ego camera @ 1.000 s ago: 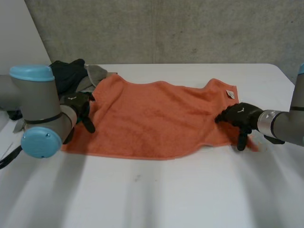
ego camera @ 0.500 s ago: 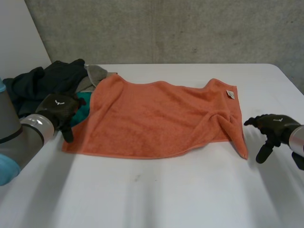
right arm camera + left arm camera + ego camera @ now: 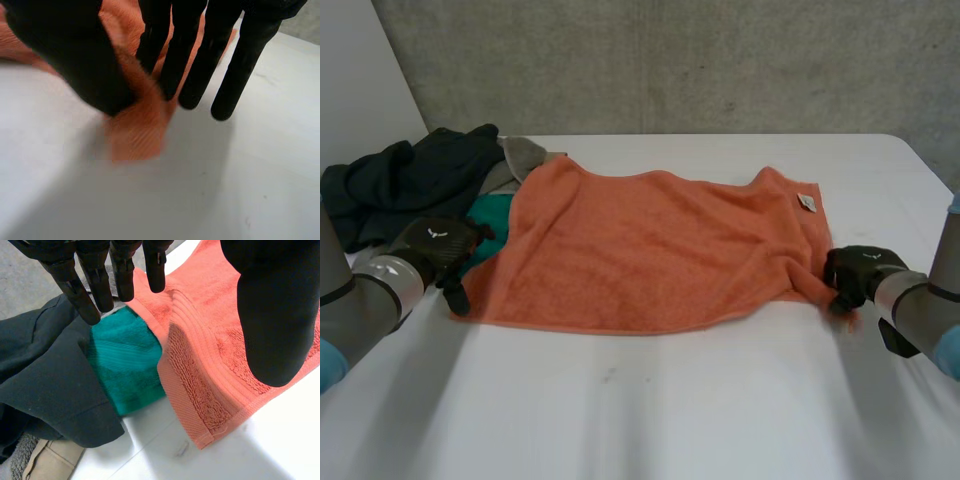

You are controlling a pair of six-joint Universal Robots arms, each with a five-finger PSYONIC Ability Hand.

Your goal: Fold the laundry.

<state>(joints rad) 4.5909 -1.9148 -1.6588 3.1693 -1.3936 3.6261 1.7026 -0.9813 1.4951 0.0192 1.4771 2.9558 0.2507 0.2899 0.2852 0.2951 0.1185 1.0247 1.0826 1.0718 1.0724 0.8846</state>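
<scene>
An orange towel (image 3: 650, 250) lies spread flat across the white table (image 3: 670, 400), with a white tag (image 3: 806, 201) at its far right corner. My right hand (image 3: 858, 272) sits at the towel's near right corner. In the right wrist view its thumb (image 3: 65, 45) and fingers pinch a raised fold of the orange towel (image 3: 135, 135). My left hand (image 3: 438, 245) hovers by the near left corner. Its fingers (image 3: 92, 280) are straight and spread above the towel's edge (image 3: 210, 370), holding nothing.
A heap of dark garments (image 3: 410, 180) lies at the table's far left, with a grey cloth (image 3: 523, 155) on it and a teal cloth (image 3: 127, 360) tucked under the towel's left edge. A beige item (image 3: 50, 465) peeks out beneath the dark cloth.
My right hand swung off the towel to the right with fingers spread, then came back and closed on the near right corner. My left arm drew back leftwards, its hand staying open.
</scene>
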